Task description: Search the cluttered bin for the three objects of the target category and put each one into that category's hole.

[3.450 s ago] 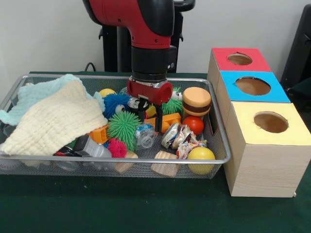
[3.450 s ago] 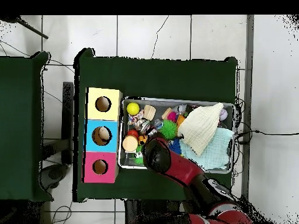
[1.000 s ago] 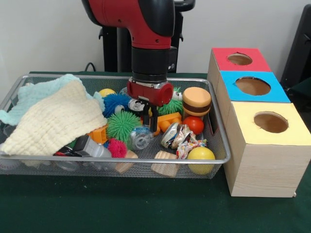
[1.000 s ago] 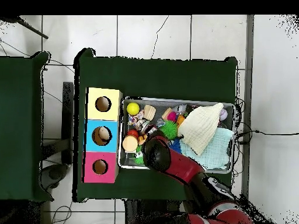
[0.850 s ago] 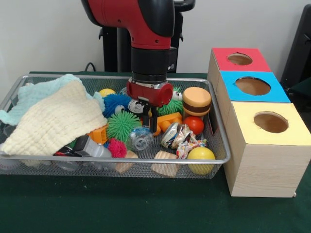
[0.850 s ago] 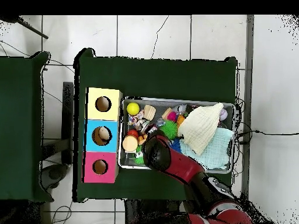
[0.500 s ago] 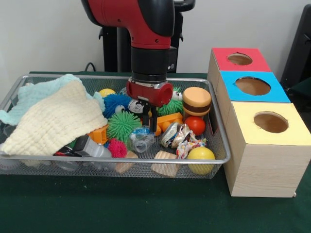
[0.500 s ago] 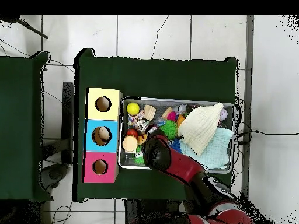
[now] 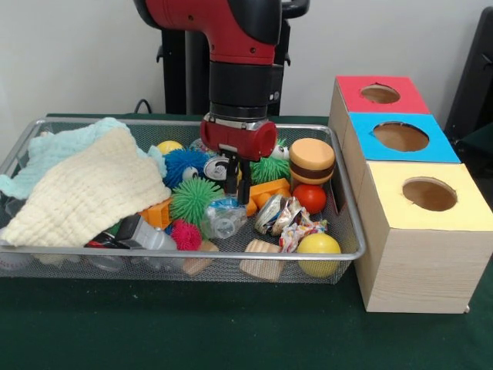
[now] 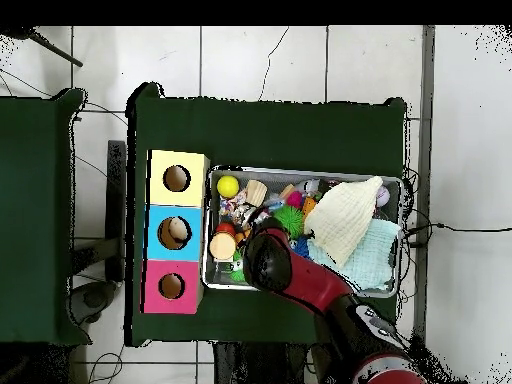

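1. The cream knitted cloth (image 9: 88, 193) lies over a pale blue cloth (image 9: 46, 150) and covers the left end of the silver wire-mesh bin (image 9: 192, 253). Anything under it is hidden, so the search looks unfinished.
2. The crumpled clear plastic bottle (image 9: 226, 218) lies on its side near the middle of the bin's front rim, just beside the green spiky rubber ball (image 9: 194, 199). Its long axis runs roughly toward that rim. I cannot tell which end is the neck.
3. The red and black arm's hand (image 9: 239, 185) hangs just above and behind the bottle. It is closed or closing, but I cannot tell whether it is carrying anything.
4. This is probably the picking step. The next move calls for a lift out of the bin.
5. The row of three wooden boxes with holed red, blue and yellow tops (image 9: 400, 254) stands on the green bench (image 9: 154, 331), off the bin's right end.
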